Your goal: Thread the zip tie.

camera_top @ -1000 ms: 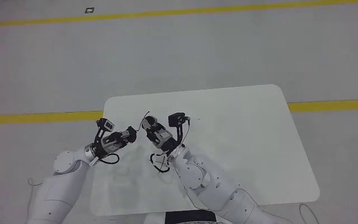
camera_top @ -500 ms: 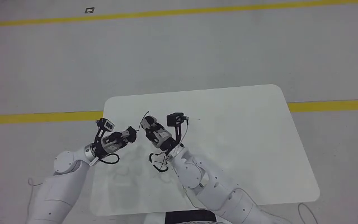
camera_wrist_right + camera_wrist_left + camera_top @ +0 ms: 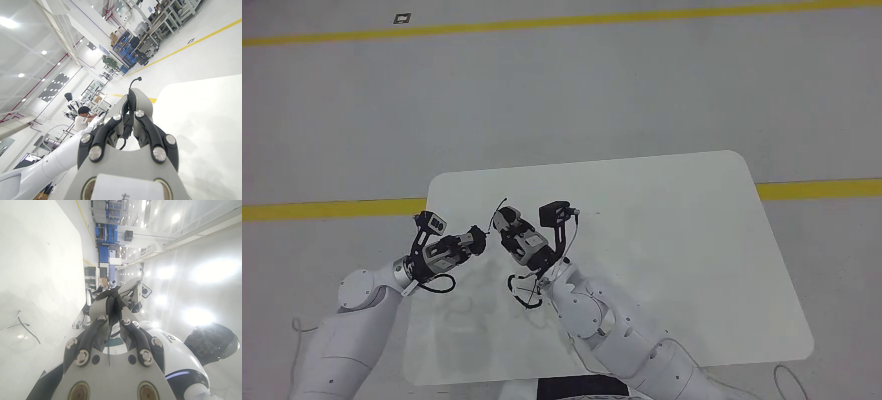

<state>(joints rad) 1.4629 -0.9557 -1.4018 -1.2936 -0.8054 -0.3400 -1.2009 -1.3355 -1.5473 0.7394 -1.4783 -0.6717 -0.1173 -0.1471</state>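
Top view: white tabletop (image 3: 692, 260) with rounded corners. Both arms reach over its left part, their tips near each other. Right claw (image 3: 502, 217) is closed. In the right wrist view it pinches the black zip tie (image 3: 134, 81), whose short curved end, with a small square head, sticks out beyond the fingertips. Left claw (image 3: 476, 240) is likewise closed. In the left wrist view a thin black strip of the tie runs back between its fingers (image 3: 98, 306). The tie is thus held by both claws, spanning the small gap between them over the tabletop.
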